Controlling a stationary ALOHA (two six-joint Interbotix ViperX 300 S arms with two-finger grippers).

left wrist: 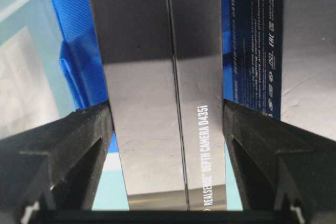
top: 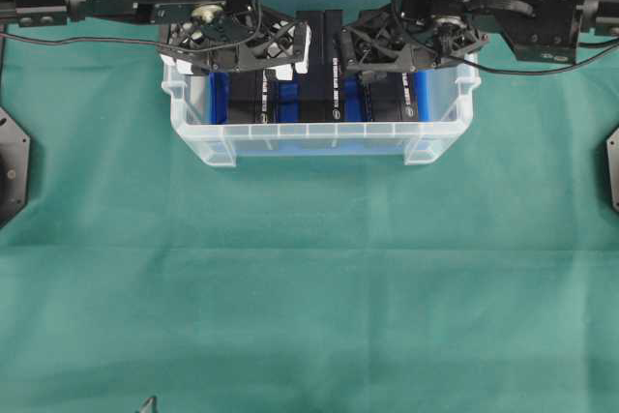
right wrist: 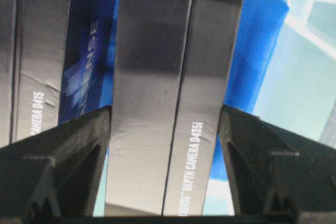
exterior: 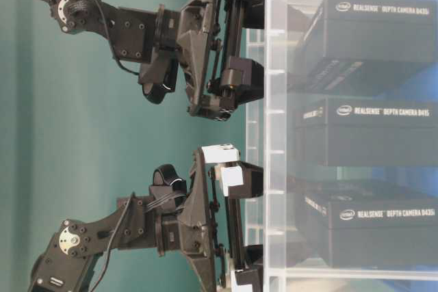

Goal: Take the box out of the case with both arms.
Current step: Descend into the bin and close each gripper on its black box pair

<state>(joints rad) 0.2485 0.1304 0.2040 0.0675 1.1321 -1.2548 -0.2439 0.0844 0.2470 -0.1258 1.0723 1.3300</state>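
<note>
The clear case (top: 319, 147) holds three black boxes standing side by side on a blue liner. My left gripper (top: 253, 55), the one with white parts, reaches down into the case and is shut on the left box (top: 253, 99); in the left wrist view both fingers (left wrist: 79, 145) press the sides of this box (left wrist: 157, 77). My right gripper (top: 387, 50) is shut on the right box (top: 387, 99), whose sides (right wrist: 163, 66) its black fingers (right wrist: 252, 150) touch. The middle box (top: 319, 65) stands free between them.
The case sits at the back middle of the green cloth (top: 309, 287). From table level the case wall (exterior: 274, 169) shows the three boxes stacked in the picture, with my left gripper (exterior: 239, 227) low and my right gripper (exterior: 243, 35) high.
</note>
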